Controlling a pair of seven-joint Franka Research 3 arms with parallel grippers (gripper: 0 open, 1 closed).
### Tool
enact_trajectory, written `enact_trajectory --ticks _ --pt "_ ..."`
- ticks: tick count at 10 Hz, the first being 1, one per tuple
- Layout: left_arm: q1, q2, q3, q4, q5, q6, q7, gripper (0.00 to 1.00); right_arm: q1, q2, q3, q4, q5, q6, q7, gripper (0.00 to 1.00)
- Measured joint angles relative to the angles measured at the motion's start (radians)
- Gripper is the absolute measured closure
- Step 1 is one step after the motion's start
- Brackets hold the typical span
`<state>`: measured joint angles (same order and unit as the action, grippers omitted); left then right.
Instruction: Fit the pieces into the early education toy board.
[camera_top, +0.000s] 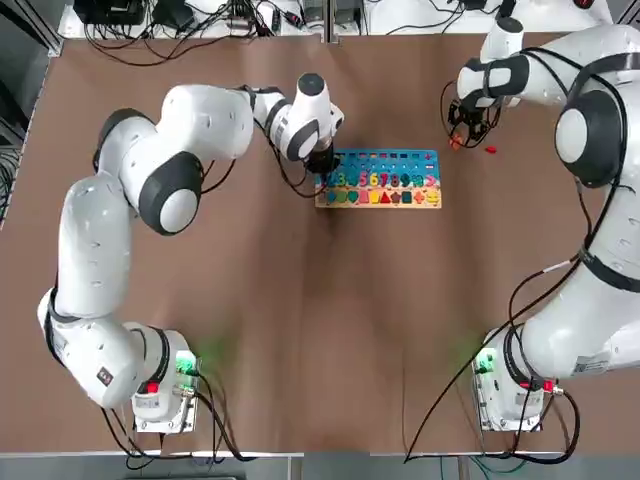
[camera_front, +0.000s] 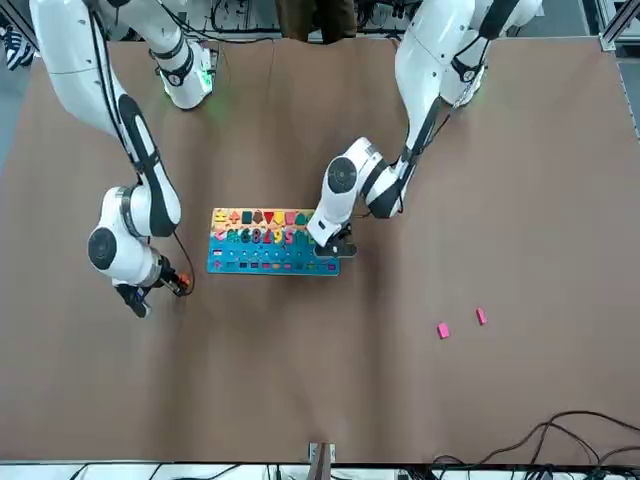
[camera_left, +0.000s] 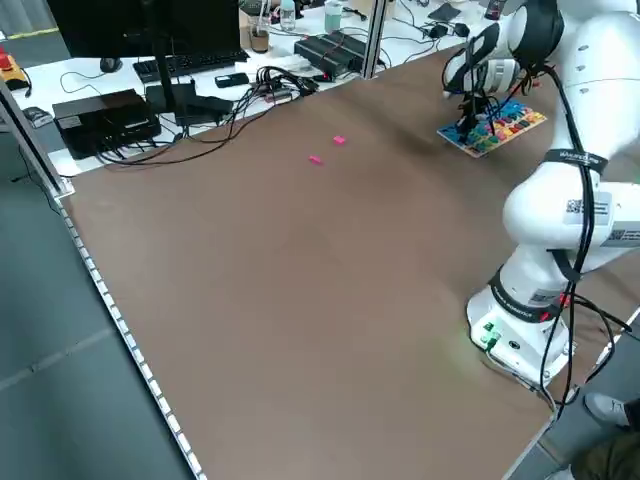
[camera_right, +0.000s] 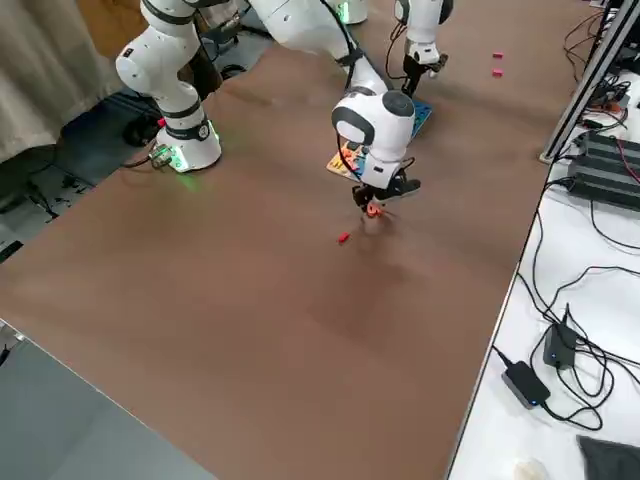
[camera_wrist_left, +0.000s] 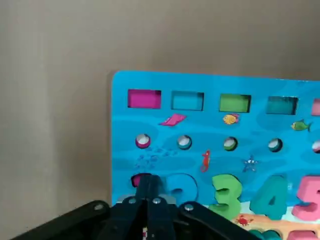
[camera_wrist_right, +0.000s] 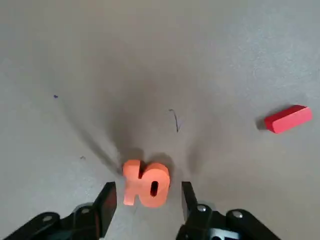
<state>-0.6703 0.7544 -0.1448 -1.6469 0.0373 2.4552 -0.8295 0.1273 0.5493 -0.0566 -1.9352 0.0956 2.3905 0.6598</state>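
The toy board (camera_top: 400, 160) lies flat at the table's far middle, blue top with coloured numbers, tan strip with shapes. My left gripper (camera_top: 322, 165) is shut, its tips (camera_wrist_left: 147, 182) pressed together over the board's left end, at the first number slot. My right gripper (camera_wrist_right: 146, 197) is open low over the table right of the board, its fingers (camera_wrist_right: 106, 200) either side of the orange "10" piece (camera_wrist_right: 146, 185). The red piece (camera_wrist_right: 288, 119) lies just beyond it. Two pink pieces (camera_front: 443, 330) (camera_front: 481, 316) lie far off on the left arm's side.
Cables and electronics (camera_left: 150, 100) line the bench beyond the table's far edge. Bare brown tabletop (camera_top: 330, 320) stretches between the board and the arm bases (camera_top: 165, 395).
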Motion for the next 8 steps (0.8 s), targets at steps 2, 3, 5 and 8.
enact_trajectory --ticks 2,3,5,8 --pt "-0.004 0.006 0.0 0.011 0.0 0.0 -0.007 0.99 0.0 0.0 0.0 0.0 0.0 0.017 0.0 0.39" --pt "-0.006 0.008 0.0 0.015 0.0 0.0 -0.01 0.99 0.0 0.0 0.0 0.0 0.0 0.031 0.0 0.39" --pt "-0.012 0.012 0.0 0.024 0.0 -0.013 -0.012 0.99 0.0 0.0 0.0 0.0 0.0 0.036 0.0 0.39" --pt "0.001 -0.015 0.005 0.052 0.0 -0.159 -0.012 0.99 0.0 0.0 0.0 -0.006 0.0 0.036 0.0 0.39"
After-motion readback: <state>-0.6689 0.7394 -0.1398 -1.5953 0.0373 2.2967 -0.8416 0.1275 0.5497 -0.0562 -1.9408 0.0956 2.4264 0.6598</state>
